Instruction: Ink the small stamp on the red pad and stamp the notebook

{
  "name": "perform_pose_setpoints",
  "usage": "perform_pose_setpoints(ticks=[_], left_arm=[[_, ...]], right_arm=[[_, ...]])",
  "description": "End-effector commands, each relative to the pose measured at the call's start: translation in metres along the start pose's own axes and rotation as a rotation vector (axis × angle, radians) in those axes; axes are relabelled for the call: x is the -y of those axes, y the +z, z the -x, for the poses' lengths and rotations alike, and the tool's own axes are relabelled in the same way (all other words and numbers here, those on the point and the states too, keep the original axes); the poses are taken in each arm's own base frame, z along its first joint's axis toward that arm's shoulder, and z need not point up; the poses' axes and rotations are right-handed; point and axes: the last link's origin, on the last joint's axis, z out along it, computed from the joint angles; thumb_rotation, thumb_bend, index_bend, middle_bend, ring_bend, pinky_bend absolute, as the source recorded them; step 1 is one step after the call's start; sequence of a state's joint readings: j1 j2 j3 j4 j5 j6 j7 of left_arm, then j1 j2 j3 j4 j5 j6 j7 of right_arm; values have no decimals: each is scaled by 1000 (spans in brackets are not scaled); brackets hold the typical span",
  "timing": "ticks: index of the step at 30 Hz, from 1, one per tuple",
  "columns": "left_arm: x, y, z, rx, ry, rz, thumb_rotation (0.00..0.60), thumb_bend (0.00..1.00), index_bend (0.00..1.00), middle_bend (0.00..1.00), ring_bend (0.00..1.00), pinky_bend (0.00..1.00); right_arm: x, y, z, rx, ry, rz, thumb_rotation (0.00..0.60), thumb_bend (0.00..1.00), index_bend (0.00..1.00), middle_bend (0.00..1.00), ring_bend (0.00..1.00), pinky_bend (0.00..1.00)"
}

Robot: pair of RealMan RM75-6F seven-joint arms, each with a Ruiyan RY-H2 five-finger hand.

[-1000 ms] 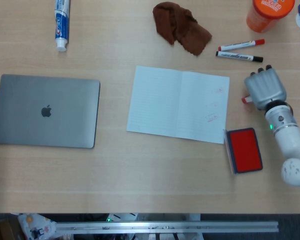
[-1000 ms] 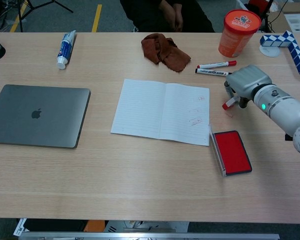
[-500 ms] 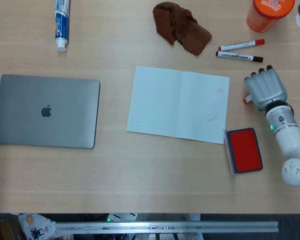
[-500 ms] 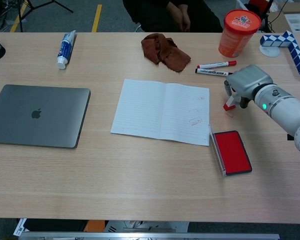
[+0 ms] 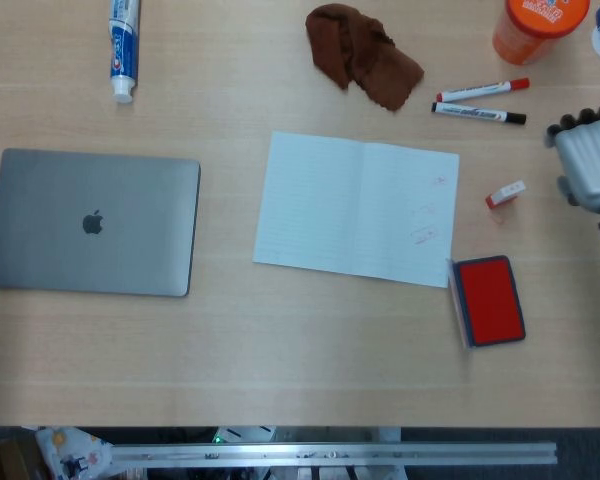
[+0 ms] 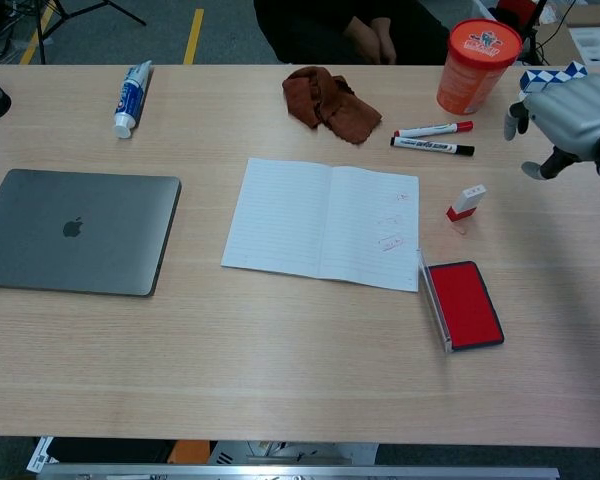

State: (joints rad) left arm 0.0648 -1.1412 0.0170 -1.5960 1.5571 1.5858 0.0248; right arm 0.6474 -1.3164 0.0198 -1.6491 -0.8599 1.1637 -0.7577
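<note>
The small white and red stamp (image 5: pixel 505 194) (image 6: pixel 466 202) stands on the table right of the open notebook (image 5: pixel 356 207) (image 6: pixel 323 221), with nothing holding it. Faint red marks show on the notebook's right page. The red ink pad (image 5: pixel 489 300) (image 6: pixel 464 304) lies open in front of the stamp, its lid standing at its left side. My right hand (image 5: pixel 590 158) (image 6: pixel 565 113) hovers to the right of the stamp, apart from it, fingers spread and empty. My left hand is in neither view.
A closed grey laptop (image 5: pixel 92 222) lies at the left. Toothpaste tube (image 5: pixel 124 48), brown cloth (image 5: pixel 363 54), two markers (image 5: pixel 480 102) and an orange tub (image 5: pixel 540 26) line the far side. A blue-white folding toy (image 6: pixel 585 92) sits far right.
My right hand let go of the stamp, which now stands on the table, and drew back to the right and up with its fingers spread.
</note>
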Motion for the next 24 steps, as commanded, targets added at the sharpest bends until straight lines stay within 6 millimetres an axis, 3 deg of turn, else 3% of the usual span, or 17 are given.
perform_pose_setpoints(ticks=[1, 12, 19, 24], left_arm=[[-3, 1, 1, 0, 1, 10, 600, 294, 0, 0, 0, 18], [-9, 1, -2, -28, -12, 34, 600, 294, 0, 0, 0, 18], [-10, -1, -4, -46, -21, 35, 600, 294, 0, 0, 0, 18], [-9, -1, -5, -52, -23, 31, 600, 294, 0, 0, 0, 18]], right_arm=[[-24, -27, -4, -85, 77, 44, 600, 276, 391, 389, 292, 276], [-86, -92, 3, -245, 204, 209, 600, 280, 408, 416, 311, 291], [-98, -118, 7, -252, 217, 246, 600, 280, 410, 420, 311, 291], [-97, -121, 8, -248, 219, 242, 600, 280, 413, 422, 311, 291]])
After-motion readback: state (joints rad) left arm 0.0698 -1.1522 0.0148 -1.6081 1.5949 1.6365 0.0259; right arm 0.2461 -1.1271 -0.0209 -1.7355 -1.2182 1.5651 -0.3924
